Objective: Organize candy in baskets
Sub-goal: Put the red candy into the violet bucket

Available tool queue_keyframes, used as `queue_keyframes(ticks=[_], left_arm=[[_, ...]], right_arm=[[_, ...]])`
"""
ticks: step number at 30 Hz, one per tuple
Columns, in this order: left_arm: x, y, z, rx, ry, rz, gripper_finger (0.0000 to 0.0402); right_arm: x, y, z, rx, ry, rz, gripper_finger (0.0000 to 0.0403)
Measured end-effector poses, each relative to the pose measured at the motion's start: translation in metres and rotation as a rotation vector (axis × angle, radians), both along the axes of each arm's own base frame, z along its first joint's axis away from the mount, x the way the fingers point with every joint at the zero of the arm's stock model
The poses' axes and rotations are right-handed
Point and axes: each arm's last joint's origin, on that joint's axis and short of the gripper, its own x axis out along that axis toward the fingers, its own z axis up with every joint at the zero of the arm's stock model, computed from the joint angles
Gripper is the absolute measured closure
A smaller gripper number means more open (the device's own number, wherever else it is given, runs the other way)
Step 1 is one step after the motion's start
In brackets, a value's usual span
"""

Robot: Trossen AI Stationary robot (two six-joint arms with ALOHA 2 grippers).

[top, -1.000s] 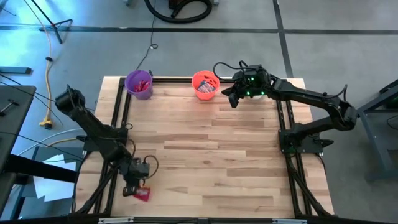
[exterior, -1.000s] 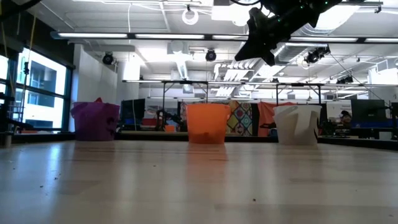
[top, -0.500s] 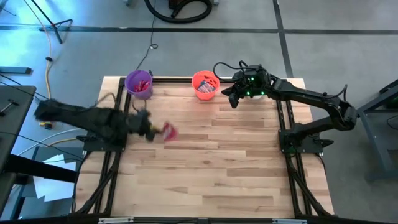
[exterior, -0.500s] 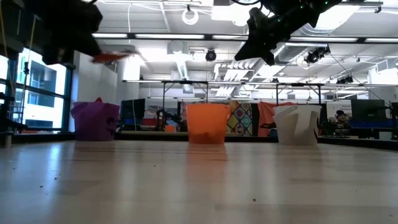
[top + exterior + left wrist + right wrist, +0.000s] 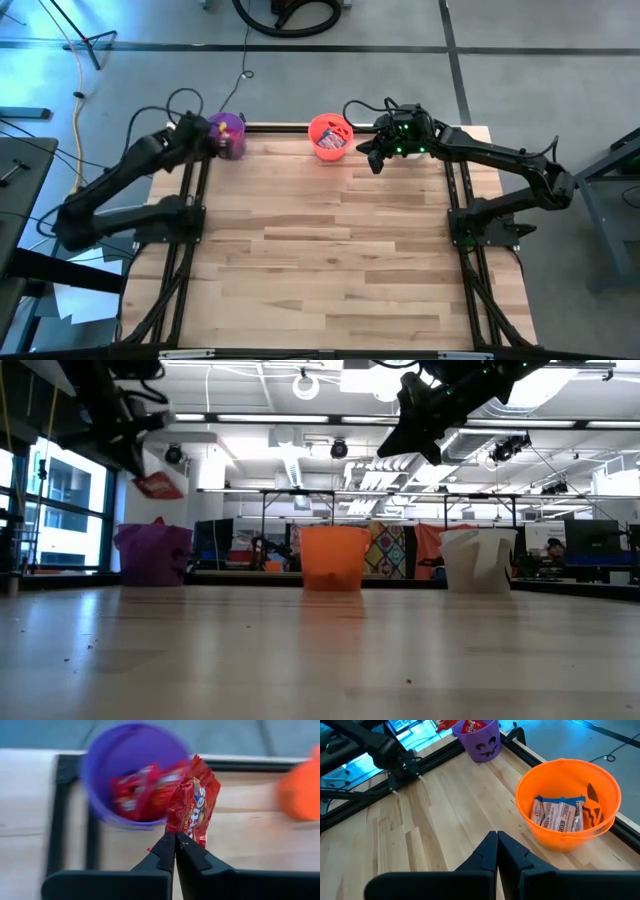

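Note:
My left gripper point(image 5: 175, 836) is shut on a red candy packet point(image 5: 192, 800) at the table's far left, just beside the purple bucket point(image 5: 228, 135), which holds more red packets point(image 5: 137, 792). In the low view the packet point(image 5: 158, 485) hangs above that bucket point(image 5: 153, 553). The orange bucket point(image 5: 330, 135) stands on the far edge with blue-and-white bars point(image 5: 559, 815) inside. My right gripper point(image 5: 496, 837) is shut on nothing and hangs in the air just right of the orange bucket. The white bucket point(image 5: 478, 558) shows only in the low view. My left gripper pinches one end of the red packet point(image 5: 184, 831) between its two fingers. The fingers slant downward toward the purple bucket. The packet sticks out past the fingertips, tilted and lifted clear of the table, near the bucket's rim point(image 5: 150, 822).
Black frame rails point(image 5: 195, 200) run along the table's left, right and far edges. My right arm point(image 5: 480, 155) reaches over the far right corner. A cable point(image 5: 243, 70) trails on the floor beyond the far edge.
My left gripper has swung from the table's near left corner up and toward the far edge, to the purple bucket, rolling its wrist on the way. It has stayed shut on the red packet, which has gone from table height to above the bucket.

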Motion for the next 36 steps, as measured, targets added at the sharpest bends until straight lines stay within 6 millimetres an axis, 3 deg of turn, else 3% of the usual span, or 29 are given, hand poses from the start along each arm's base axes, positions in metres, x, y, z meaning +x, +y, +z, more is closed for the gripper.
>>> queue_keyframes(ticks=[5,12,20,24,27,30,33,36], left_arm=[[-0.011,0.019,-0.008,-0.057,0.106,0.052,0.0401],[-0.013,0.040,-0.010,0.000,0.146,0.149,0.0395],[-0.008,0.050,-0.020,-0.053,0.196,0.117,0.0331],[-0.004,0.054,-0.019,-0.042,0.142,0.077,0.0310],[-0.003,0.054,-0.017,-0.042,0.108,0.084,0.0318],[-0.003,0.053,-0.018,-0.058,0.106,0.063,0.0352],[-0.001,0.050,-0.017,-0.104,0.033,-0.020,0.0391],[0.009,0.047,-0.014,-0.133,-0.095,-0.150,0.0394]], right_arm=[[0.000,0.000,0.000,-0.001,0.000,0.001,0.0403],[0.000,0.000,0.000,-0.002,0.000,0.001,0.0403],[0.000,0.000,0.000,-0.002,0.001,0.001,0.0403],[0.000,0.000,0.000,-0.008,0.002,0.005,0.0403],[0.000,0.000,0.000,-0.009,0.002,0.005,0.0403],[0.000,0.000,0.000,-0.022,0.005,0.013,0.0403],[0.000,0.000,0.000,-0.030,0.007,0.018,0.0403],[0.000,0.000,0.000,-0.029,0.007,0.017,0.0403]])
